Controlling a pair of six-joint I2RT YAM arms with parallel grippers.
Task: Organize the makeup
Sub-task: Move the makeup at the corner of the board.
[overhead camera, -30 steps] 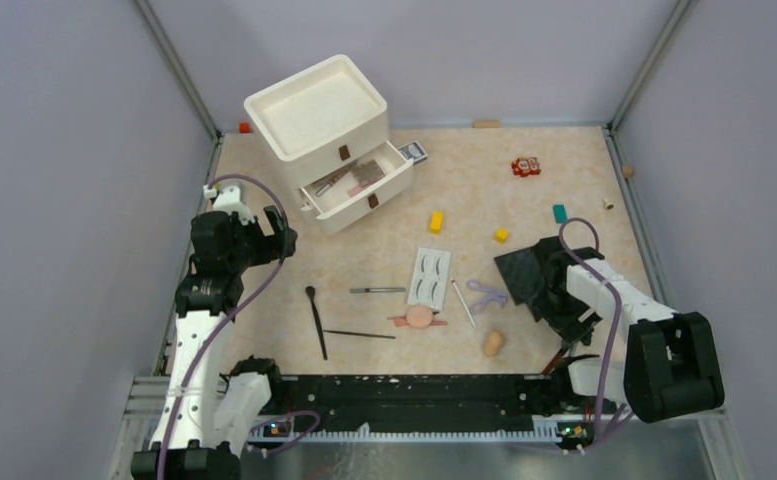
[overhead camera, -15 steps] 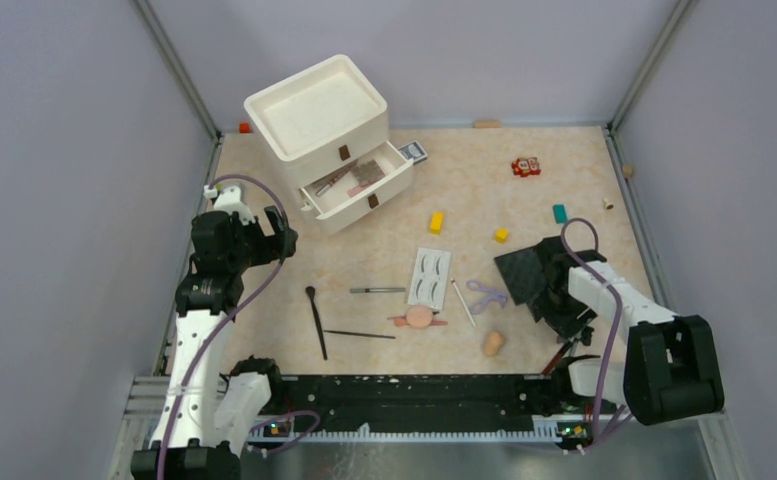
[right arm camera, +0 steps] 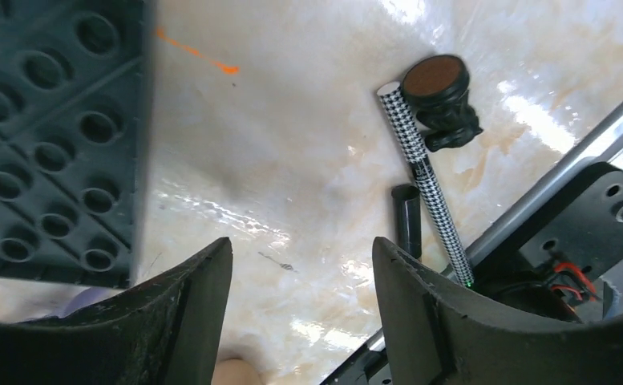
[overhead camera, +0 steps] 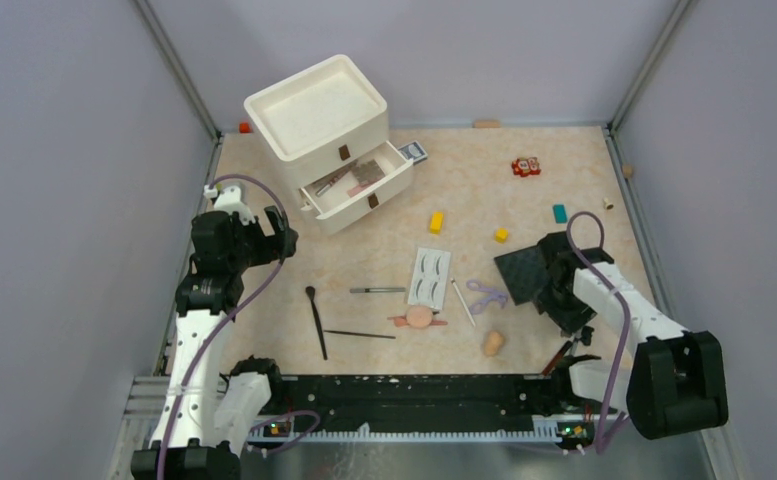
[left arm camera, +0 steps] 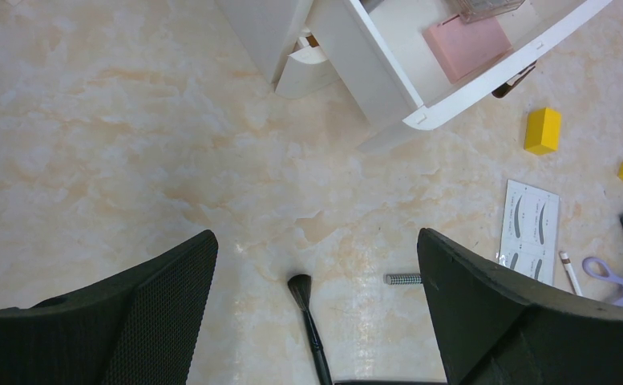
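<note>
Right gripper (right arm camera: 300, 261) was partly open and empty. A houndstooth pencil (right arm camera: 424, 184) lay just outside one finger, touching a round brown-topped pot (right arm camera: 440, 92). Left gripper (left arm camera: 316, 245) gaped wide, empty, with a black brush (left arm camera: 306, 313) below its gap.

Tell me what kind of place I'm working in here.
Likely a lab test cell, not a home: plain lavender walls enclose a marble-look table, with a false-eyelash card laid out near a small white drawer unit.
</note>
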